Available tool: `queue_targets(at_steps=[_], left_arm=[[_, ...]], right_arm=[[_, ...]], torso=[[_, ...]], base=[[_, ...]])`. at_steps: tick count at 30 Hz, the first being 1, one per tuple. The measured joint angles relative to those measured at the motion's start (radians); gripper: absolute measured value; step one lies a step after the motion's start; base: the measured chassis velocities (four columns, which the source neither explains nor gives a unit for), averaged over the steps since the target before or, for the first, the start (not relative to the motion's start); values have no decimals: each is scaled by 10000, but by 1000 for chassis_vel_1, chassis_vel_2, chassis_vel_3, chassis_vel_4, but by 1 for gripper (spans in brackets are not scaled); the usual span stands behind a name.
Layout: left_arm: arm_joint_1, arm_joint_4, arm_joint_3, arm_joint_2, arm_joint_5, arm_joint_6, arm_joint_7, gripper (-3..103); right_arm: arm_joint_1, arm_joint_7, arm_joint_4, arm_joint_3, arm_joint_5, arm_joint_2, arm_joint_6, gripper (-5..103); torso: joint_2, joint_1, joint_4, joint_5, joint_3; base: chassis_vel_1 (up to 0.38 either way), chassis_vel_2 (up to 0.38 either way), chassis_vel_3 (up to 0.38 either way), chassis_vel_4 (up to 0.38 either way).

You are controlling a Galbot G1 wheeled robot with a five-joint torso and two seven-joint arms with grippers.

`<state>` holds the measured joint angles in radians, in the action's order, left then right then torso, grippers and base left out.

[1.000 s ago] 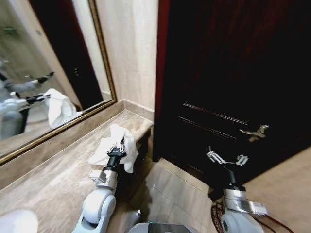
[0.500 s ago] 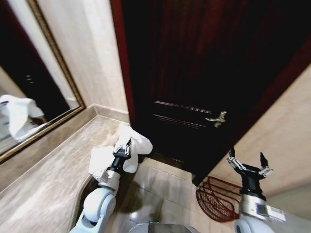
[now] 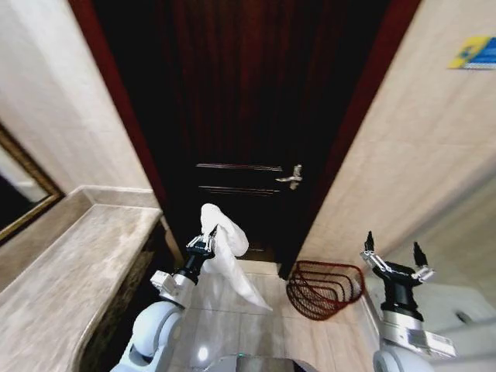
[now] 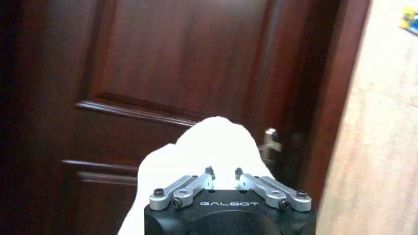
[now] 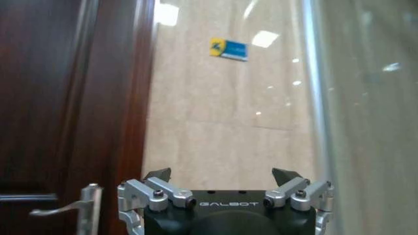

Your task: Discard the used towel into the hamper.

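Towel [image 3: 227,256] swung off counter, left tool [image 3: 203,245] gripping, hamper [image 3: 324,288] near

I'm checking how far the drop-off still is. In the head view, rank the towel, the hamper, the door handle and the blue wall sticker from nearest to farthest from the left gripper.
1. The towel: held in the left gripper.
2. The door handle and the hamper: too close to call; handle on the door beyond, hamper on the floor to the right.
3. The blue wall sticker: high on the right wall.

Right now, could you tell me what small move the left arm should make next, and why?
Probably swing the left end effector rightward toward the dark red-brown wire hamper: it grips the white cloth towel, which hangs over the floor left of the hamper, not above its opening.
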<state>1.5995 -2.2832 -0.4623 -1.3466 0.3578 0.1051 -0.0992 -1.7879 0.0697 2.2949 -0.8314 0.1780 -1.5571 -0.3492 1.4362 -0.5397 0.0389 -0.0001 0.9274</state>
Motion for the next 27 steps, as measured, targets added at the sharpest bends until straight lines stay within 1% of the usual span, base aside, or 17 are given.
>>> queue_targets(at_steps=[7, 21, 27], left_arm=[[75, 2, 14, -6, -3, 3, -93, 6], [70, 55, 17, -62, -36, -16, -121, 6], [58, 76, 23, -153, -58, 6, 55, 6]], right_arm=[[-11, -164, 2, 135, 0, -4, -166, 100], [-14, -192, 2, 159, 14, -2, -273, 100], [-97, -243, -127, 230, 19, -36, -497, 100]], torso=[[0, 0, 1, 3, 0], [0, -1, 0, 2, 0], [0, 0, 1, 2, 0]], base=[[-119, -125, -121, -128], [-130, -129, -123, -124], [-123, -124, -108, -109]])
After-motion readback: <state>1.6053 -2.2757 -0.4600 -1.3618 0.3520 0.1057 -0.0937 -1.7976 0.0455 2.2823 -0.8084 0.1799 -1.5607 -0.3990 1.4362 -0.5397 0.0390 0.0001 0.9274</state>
